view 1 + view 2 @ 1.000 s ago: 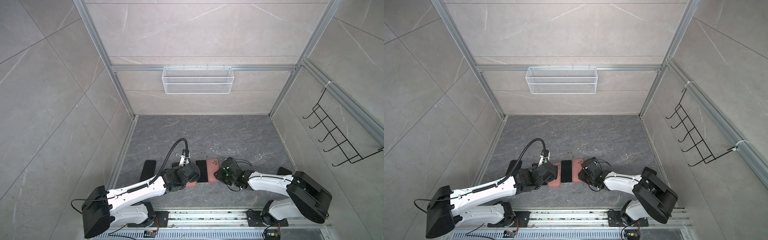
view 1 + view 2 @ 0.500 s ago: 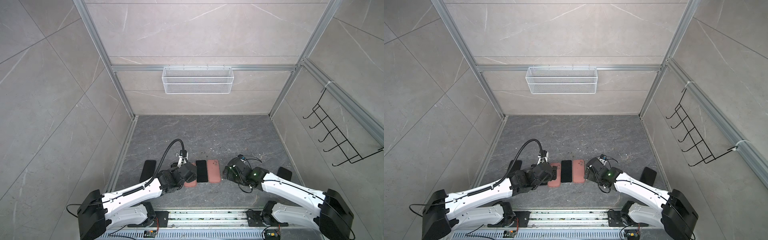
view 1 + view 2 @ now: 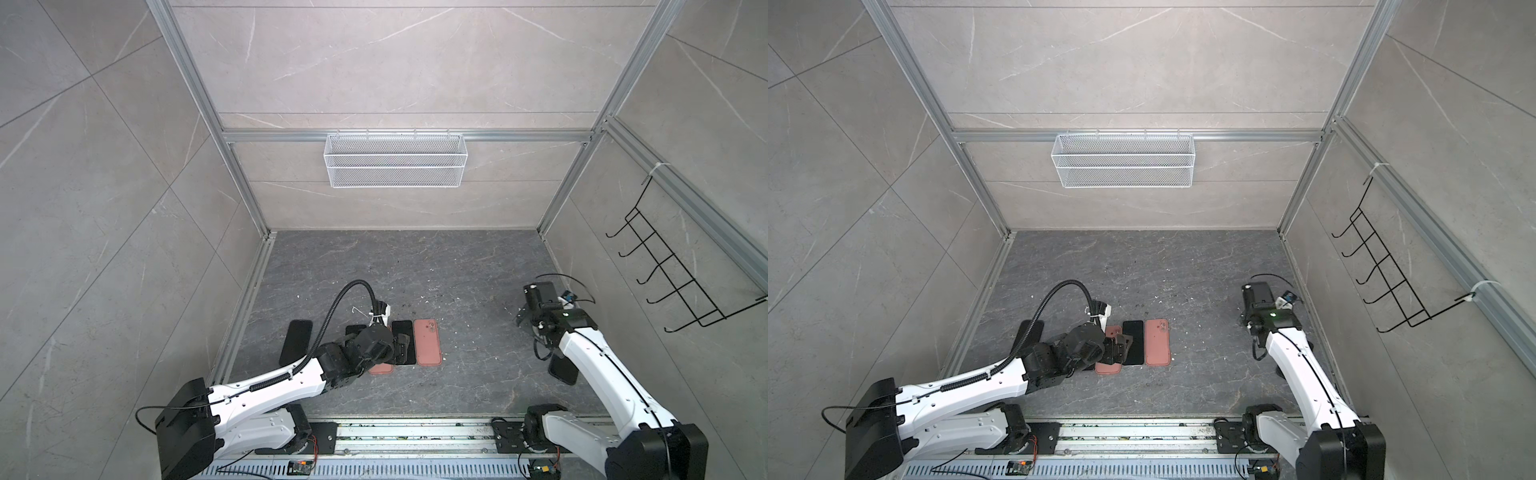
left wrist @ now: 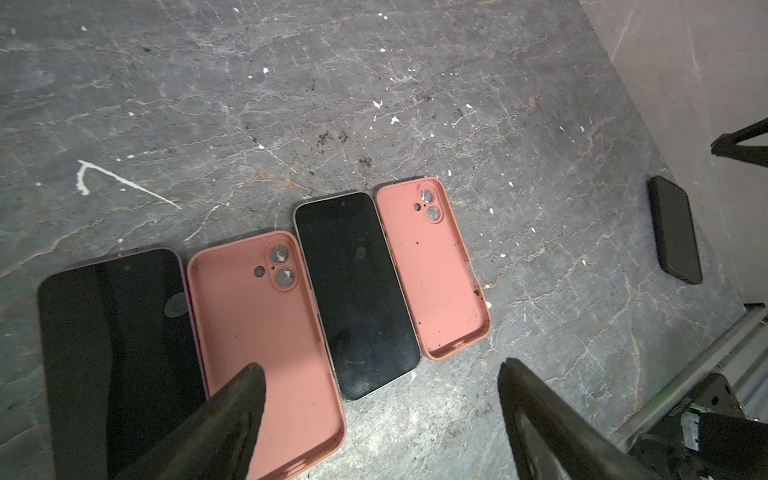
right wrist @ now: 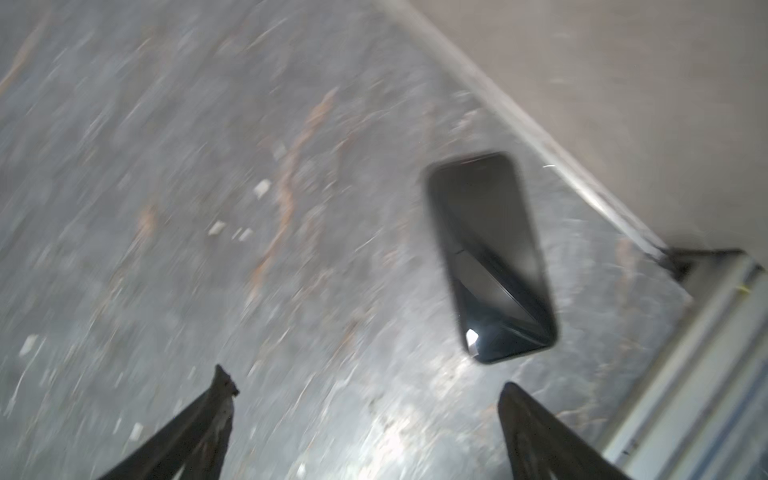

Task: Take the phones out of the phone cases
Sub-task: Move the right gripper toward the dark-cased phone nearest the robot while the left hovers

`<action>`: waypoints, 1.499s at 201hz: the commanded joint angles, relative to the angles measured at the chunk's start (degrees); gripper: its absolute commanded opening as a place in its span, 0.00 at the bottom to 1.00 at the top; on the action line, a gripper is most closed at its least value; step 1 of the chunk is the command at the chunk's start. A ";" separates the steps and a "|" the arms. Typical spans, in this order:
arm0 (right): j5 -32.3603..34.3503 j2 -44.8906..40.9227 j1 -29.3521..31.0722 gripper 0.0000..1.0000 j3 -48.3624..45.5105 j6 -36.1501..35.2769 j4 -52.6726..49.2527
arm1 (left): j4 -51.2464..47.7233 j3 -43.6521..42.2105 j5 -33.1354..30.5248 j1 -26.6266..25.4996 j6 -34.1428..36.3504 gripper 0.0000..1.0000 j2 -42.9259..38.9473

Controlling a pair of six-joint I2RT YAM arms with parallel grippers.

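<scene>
Grey marbled floor [image 3: 415,270], pale tiled walls, a bit scruffy with white flecks everywhere. The left gripper [image 4: 380,363] is spread wide with nothing in it, hanging low over a row of stuff. The bare phone [image 4: 357,291] lies flat, screen up, just ahead of the gap between its fingers. It's out of any case, with an empty one snug against each side. The near pink case [image 4: 266,332] runs under one fingertip [image 4: 245,386], though I can't tell if they actually touch. The far pink case [image 4: 432,266] is on the phone's other side. A purple-edged phone [image 4: 116,332] lies just past the near case. The right gripper [image 5: 365,380] is well apart from that row, also wide open and empty. A dark phone [image 5: 490,257] lies flat ahead of it and off to one side, by the wall; that view's pretty blurry.
</scene>
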 commanded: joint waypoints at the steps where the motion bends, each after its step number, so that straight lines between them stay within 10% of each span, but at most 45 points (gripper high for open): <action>1: -0.83 1.85 -10.11 0.99 -0.37 -5.10 1.05 | 3.55 0.16 2.25 0.17 1.27 0.90 0.86; 108: -14.60 15.35 -31.80 0.99 -5.57 -11.56 13.04 | 4.30 0.72 2.32 0.73 0.72 0.89 1.95; 301: -29.60 20.70 -33.42 1.00 -7.82 -15.41 18.11 | 4.84 0.63 3.39 1.35 0.76 0.89 2.31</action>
